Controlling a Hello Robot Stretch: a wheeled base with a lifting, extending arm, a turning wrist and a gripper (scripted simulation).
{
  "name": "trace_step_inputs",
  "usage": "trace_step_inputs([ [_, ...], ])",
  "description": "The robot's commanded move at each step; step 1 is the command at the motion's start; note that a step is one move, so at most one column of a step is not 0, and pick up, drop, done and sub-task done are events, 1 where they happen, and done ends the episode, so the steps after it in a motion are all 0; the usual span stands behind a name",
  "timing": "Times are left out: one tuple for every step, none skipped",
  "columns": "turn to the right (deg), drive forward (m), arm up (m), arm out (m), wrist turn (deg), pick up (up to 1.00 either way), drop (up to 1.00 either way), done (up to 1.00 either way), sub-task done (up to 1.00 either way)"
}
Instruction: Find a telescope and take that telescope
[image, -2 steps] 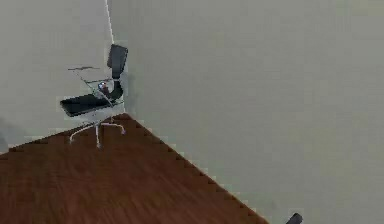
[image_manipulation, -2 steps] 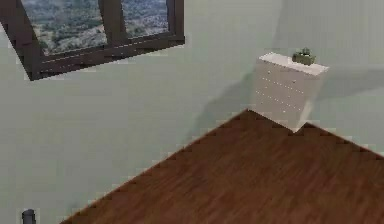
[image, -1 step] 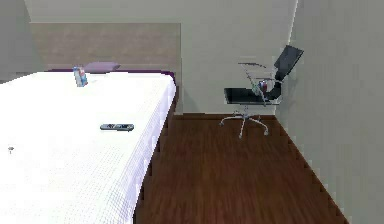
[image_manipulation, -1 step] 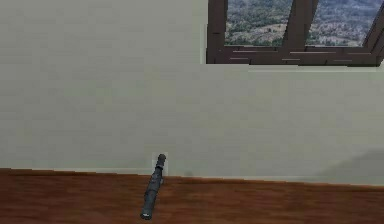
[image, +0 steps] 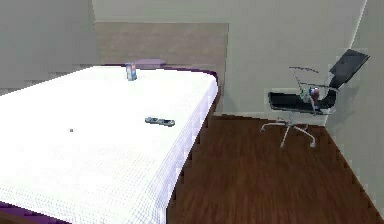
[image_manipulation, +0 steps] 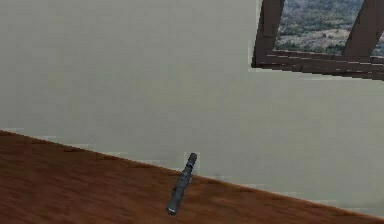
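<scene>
Down at the foot of the wall in the arm side view, what's that dark stick thing? ~kim

That's the telescope (image_manipulation: 182, 183) as far as I can make out: a slim dark tube, tilted. Its top end shows against the pale wall (image_manipulation: 120, 80) and its bottom end against the wood floor (image_manipulation: 70, 180). Couldn't say if it's actually resting on the boards. The window (image_manipulation: 325, 35) sits up in the right corner, well apart from it. ~dev

ok, and the forward view? ~kim

A bed (image: 60, 150) with a white cover takes the left side. Among the things on it are a small grey-blue upright thing (image: 131, 72) near the headboard (image: 170, 45), and a flat dark bar (image: 159, 122) nearer the right edge. A black office chair (image: 288, 100) stands by the wall on the right, with something small and reddish (image: 317, 95) at its seat. ~dev

pincer? ~kim

Can't tell what state it's in, so not guessing. ~dev
</scene>
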Motion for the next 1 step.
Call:
trace_step_inputs([
  [0.0, 0.00, 0.32, 0.00, 0.0, 0.00, 0.00, 0.00, 0.00],
])
